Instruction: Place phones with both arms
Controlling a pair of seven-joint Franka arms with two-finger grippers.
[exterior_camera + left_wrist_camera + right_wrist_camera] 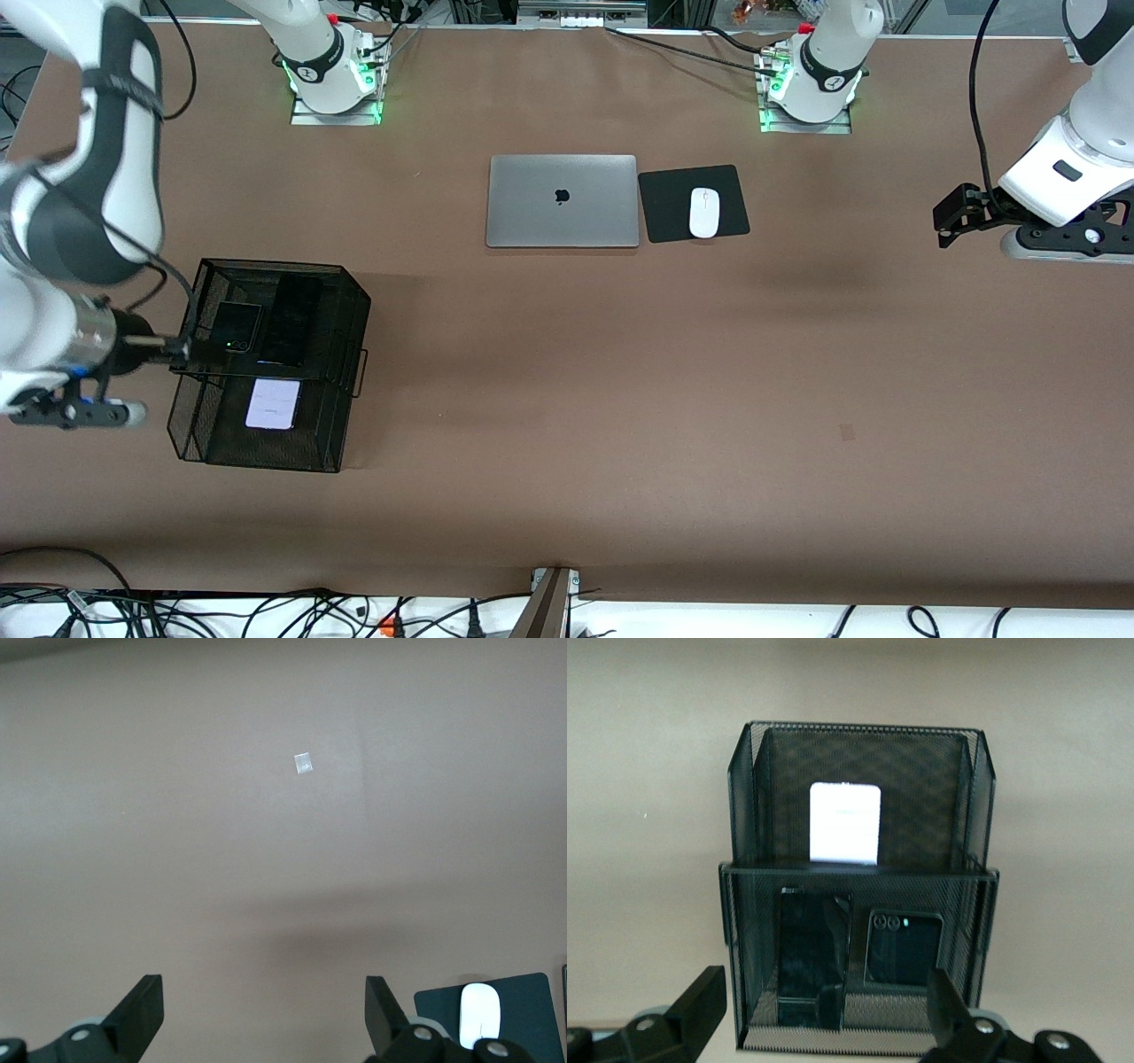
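Phones — three of them, all sitting in one black mesh basket (341, 301) toward the right arm's end of the table. The small squarish black phone (237, 326) and the long slim black phone (290, 319) lay side by side in the compartment farther from the front camera, while the pale lavender-white phone (272, 404) had the nearer compartment to itself. Two grippers: the right gripper (824, 1014) hung just beside the basket with its fingers spread wide and nothing in them — the wrist view showed both black phones between its fingertips but untouched. The left gripper (946, 220) waited over bare table at the left arm's end, also wide open and empty. One closed silver laptop (563, 201) sat mid-table, and just beside it one white mouse (704, 213) on one black mouse pad (666, 213).
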